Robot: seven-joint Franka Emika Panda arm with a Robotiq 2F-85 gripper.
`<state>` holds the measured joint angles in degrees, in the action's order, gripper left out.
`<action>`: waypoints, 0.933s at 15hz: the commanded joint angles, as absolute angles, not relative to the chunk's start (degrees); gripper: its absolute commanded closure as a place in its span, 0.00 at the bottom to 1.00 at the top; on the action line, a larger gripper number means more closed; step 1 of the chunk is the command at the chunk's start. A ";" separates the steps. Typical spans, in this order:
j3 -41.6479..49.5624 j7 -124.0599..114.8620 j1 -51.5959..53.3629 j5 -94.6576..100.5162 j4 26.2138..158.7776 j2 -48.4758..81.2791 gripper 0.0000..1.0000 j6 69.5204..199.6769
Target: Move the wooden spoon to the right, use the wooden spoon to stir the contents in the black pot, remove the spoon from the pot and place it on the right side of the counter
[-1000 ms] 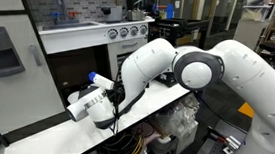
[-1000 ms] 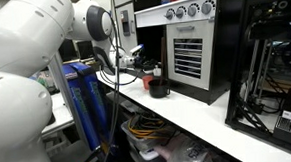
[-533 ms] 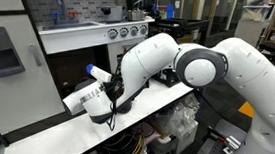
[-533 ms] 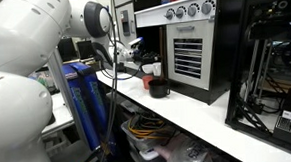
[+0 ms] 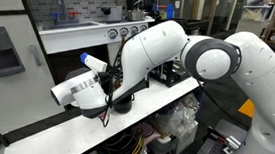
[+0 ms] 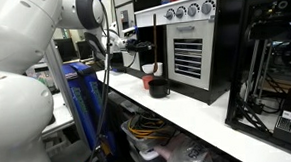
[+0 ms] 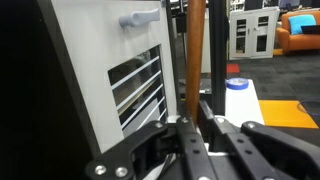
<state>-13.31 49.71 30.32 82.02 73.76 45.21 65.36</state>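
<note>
In the wrist view my gripper (image 7: 197,128) is shut on the wooden spoon (image 7: 197,50), whose light-brown handle stands upright between the fingers. In an exterior view the gripper (image 6: 138,38) hangs high above the white counter (image 6: 218,122), and the spoon (image 6: 155,45) shows as a thin upright stick. Its lower end is over the small black pot (image 6: 159,88); I cannot tell whether it touches it. From the opposite side the pot (image 5: 123,104) sits on the counter (image 5: 53,140) under the arm, and the white wrist hides the fingers.
A white play kitchen with knobs (image 5: 123,31) (image 6: 187,11) stands behind the pot, its vented door (image 7: 135,85) close to the spoon. A small red cup (image 6: 153,70) is beside the pot. A roll of blue tape (image 7: 237,88) is farther along the counter.
The arm has lifted the gripper and the spoon upward, away from the pot, and the wrist has swung higher over the counter.
</note>
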 commanded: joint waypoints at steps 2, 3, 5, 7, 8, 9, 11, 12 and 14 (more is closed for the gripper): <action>-15.77 52.27 29.82 76.73 76.88 40.42 0.97 64.84; -16.23 52.33 29.73 75.48 77.48 39.63 0.97 64.84; -17.26 52.93 29.62 72.51 78.95 37.66 0.97 64.61; -18.10 52.88 29.64 69.77 80.32 35.84 0.97 64.05; -18.56 52.63 29.62 68.41 81.25 34.78 0.97 63.77; -18.83 52.56 29.85 67.42 81.61 34.26 0.97 63.01; -19.74 51.90 29.81 65.00 83.37 32.55 0.97 61.86; -20.16 51.38 29.79 63.71 84.15 31.84 0.97 61.26; -21.01 50.16 29.52 60.94 85.85 30.42 0.97 60.55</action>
